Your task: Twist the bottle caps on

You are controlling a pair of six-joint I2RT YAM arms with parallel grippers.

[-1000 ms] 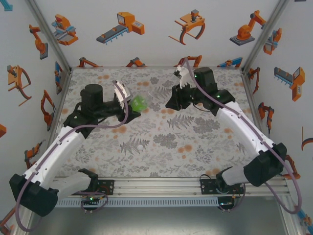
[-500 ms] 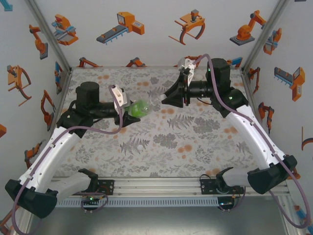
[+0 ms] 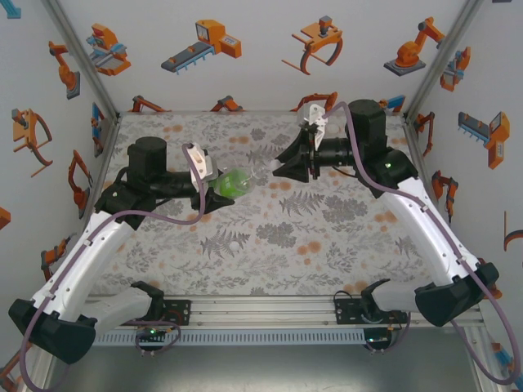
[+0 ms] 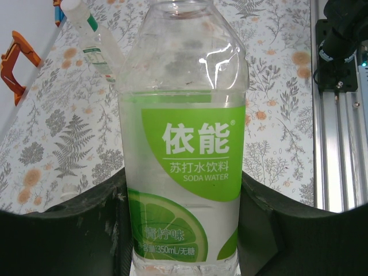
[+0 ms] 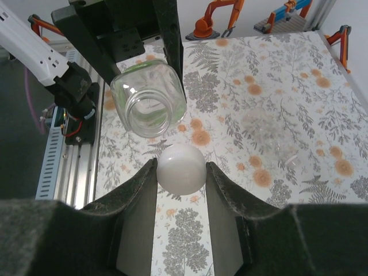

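Left tool [image 3: 216, 189] clamps the green-labelled bottle [image 4: 184, 172] above the floral tabletop [image 3: 270, 261]. The bottle's open mouth faces the right tool [image 3: 279, 167], which pinches a white cap [image 5: 181, 168] just beside that mouth. A slim clear bottle [image 4: 98, 43] lies beyond the green-labelled bottle.

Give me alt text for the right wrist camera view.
The right claw grips a white bottle cap, facing the open mouth of a clear bottle held by the left claw, above a floral-patterned table.
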